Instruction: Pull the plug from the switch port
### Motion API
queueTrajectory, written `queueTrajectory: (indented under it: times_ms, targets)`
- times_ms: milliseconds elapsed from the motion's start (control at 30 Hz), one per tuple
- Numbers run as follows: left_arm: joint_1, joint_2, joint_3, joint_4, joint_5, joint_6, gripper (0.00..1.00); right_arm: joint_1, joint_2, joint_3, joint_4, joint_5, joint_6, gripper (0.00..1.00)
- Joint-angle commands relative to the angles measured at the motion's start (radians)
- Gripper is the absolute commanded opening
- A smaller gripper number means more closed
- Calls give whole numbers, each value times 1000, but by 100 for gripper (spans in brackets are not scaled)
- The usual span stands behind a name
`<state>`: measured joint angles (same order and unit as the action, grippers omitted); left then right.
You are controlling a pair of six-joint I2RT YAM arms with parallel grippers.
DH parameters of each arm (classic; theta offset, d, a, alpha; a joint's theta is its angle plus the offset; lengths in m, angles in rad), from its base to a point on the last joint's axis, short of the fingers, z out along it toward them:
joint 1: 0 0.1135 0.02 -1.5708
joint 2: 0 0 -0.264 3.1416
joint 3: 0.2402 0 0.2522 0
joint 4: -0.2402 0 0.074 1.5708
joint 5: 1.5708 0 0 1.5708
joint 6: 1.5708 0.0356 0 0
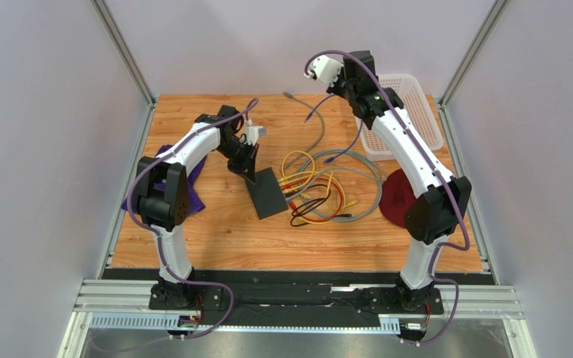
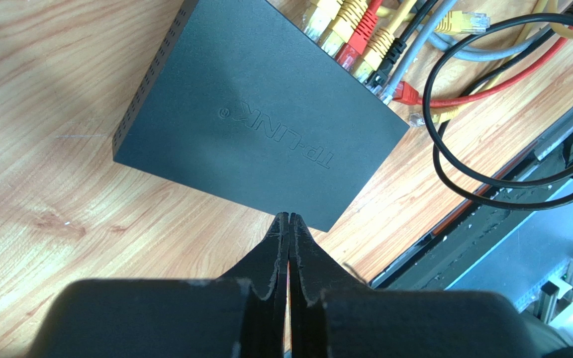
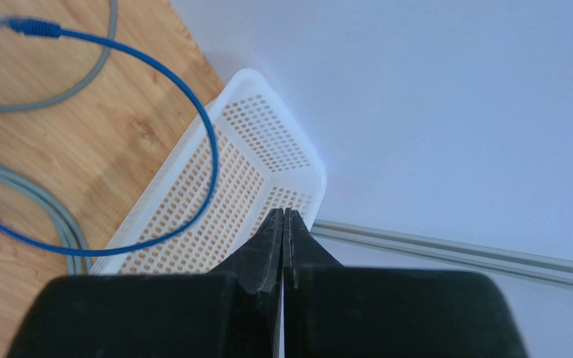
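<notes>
Well, I see the wooden table (image 1: 192,246) first, with my two arms bolted at its near edge. A white basket (image 1: 416,112) with lots of little holes sits at the far right corner. A purple cloth (image 1: 196,170) lies on the left side, partly under my left arm.

The switch (image 1: 267,192) is the flat black box near the middle of the table. A messy pile of cables (image 1: 327,190) lies just to its right. Along one long edge, a row of plugs (image 2: 345,26) sits in its ports: yellow, red, yellow, black and gray.

A blue cable (image 3: 209,149) loops over the rim of the basket.

My left gripper (image 2: 289,218) is pressed together and holds nothing. Its tips are at the edge of the switch away from the plugs. I cannot tell if they touch it.

My right gripper (image 3: 283,215) is pressed together too and holds nothing. It is up in the air by the corner of the basket, well apart from the switch.
</notes>
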<state>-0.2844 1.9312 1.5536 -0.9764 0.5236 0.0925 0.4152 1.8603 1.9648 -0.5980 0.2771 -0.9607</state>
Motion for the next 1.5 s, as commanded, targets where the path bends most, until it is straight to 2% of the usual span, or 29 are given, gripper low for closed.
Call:
queueTrajectory:
  times_ms: [0,100,133,200,300,333,367,400,467,500,533,567,633,667,700,800,867,967,1067,1200,1267,1467]
  targets:
    - [13,-64,43,-5,23,13,0,22,3,93,127,6,22,0]
    - [13,-78,46,-11,24,19,0,23,75,187,168,13,68,0]
    - [13,-86,45,-11,21,21,0,23,121,274,165,7,86,0]
    - [13,-93,39,-8,10,26,0,22,164,348,144,-25,156,0]
    - [16,-109,22,-2,0,33,0,31,214,367,136,-65,238,1]
    - [16,-112,17,-2,-2,33,0,34,235,368,112,-79,261,7]
    - [17,-113,17,-1,-4,35,0,43,244,368,81,-88,290,26]
    - [19,-113,17,1,-5,33,0,45,253,365,14,-110,328,34]
    - [19,-113,16,2,-11,32,11,43,269,324,-64,-151,479,51]
    - [19,-112,16,4,-11,32,20,45,270,301,-133,-195,525,54]
    - [19,-110,17,5,-13,23,35,43,267,275,-167,-229,592,56]
    - [19,-110,16,7,-22,18,40,42,260,220,-195,-261,631,59]
    - [17,-113,8,15,-43,-17,53,42,205,133,-239,-430,690,62]
    - [19,-113,5,18,-60,-26,57,46,182,93,-252,-475,706,65]
    - [19,-113,-1,21,-62,-34,59,43,147,19,-261,-554,715,66]
    - [21,-118,-30,33,-62,-82,66,39,111,-47,-304,-700,714,66]
    - [27,-127,-61,42,-47,-118,71,36,108,-63,-330,-781,691,66]
    - [47,-124,-73,39,-22,-151,72,39,173,-49,-385,-946,652,64]
    - [65,-106,-70,28,-22,-142,72,42,226,-34,-350,-1012,659,64]
    - [68,-57,-82,39,-31,-117,71,48,338,87,-350,-1056,675,67]
    - [68,-37,-84,39,9,-100,70,45,394,141,-333,-1047,683,68]
    - [68,-1,-81,8,3,-34,62,37,467,163,-368,-1029,613,62]
